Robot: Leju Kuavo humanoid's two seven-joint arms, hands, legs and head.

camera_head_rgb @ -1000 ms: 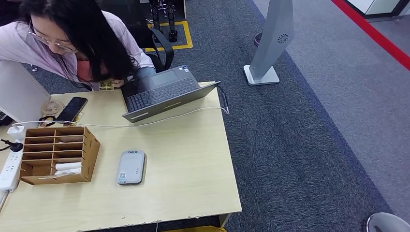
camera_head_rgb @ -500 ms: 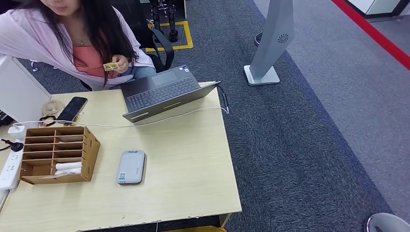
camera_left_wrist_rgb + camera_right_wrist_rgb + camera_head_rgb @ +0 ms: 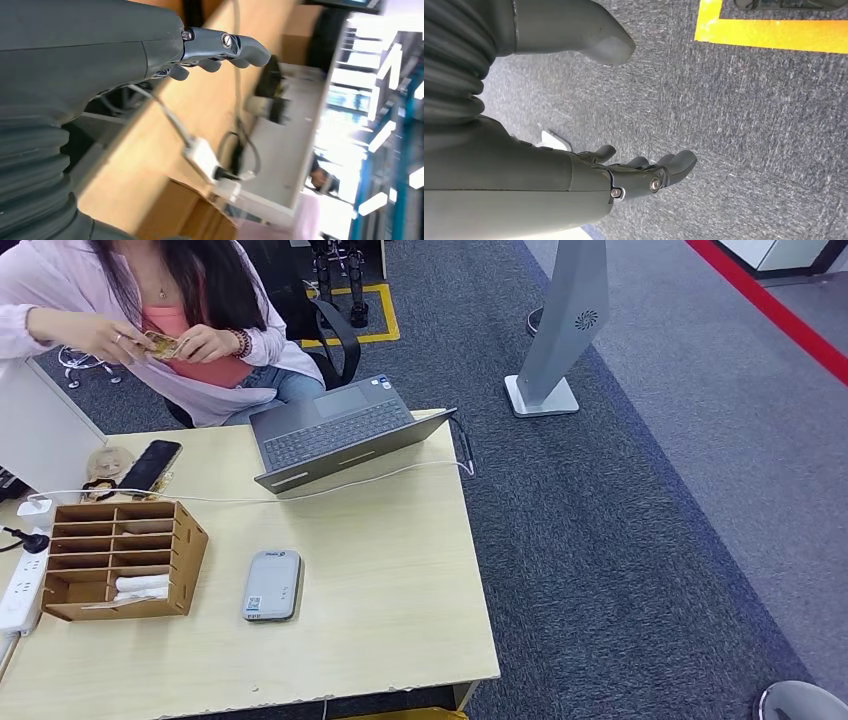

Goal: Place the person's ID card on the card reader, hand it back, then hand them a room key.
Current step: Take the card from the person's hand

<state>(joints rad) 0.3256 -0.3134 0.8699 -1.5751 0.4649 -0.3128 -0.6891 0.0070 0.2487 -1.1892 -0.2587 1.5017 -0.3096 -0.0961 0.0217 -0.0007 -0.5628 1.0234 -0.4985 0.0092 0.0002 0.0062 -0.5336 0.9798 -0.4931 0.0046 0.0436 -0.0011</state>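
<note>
- On the bench (image 3: 400, 610), space is kept bare around the middle, judged to leave room for cards to be passed across; the person (image 3: 215, 300) is seated at its far edge, within reach of that space.
- Near the far edge, a laptop (image 3: 335, 430) is set open with its screen raised, its keyboard turned toward the person for their use.
- Toward the robot's left, a wooden organiser (image 3: 120, 558) is set with its compartments facing up; white cards, probably the room keys, are stored in one lower slot.
- Just beside the organiser, the card reader (image 3: 271, 584) is placed flat, with nothing lying on it.
- Off the bench, the ID card (image 3: 163, 345) is held between both of the person's hands, not yet offered.
- Beside the bench edge, the left hand (image 3: 165, 55) is held low with fingers extended and nothing in it.
- Over the carpet, the right hand (image 3: 624, 175) is hung with fingers loosely apart, holding nothing, judged to be waiting.
</note>
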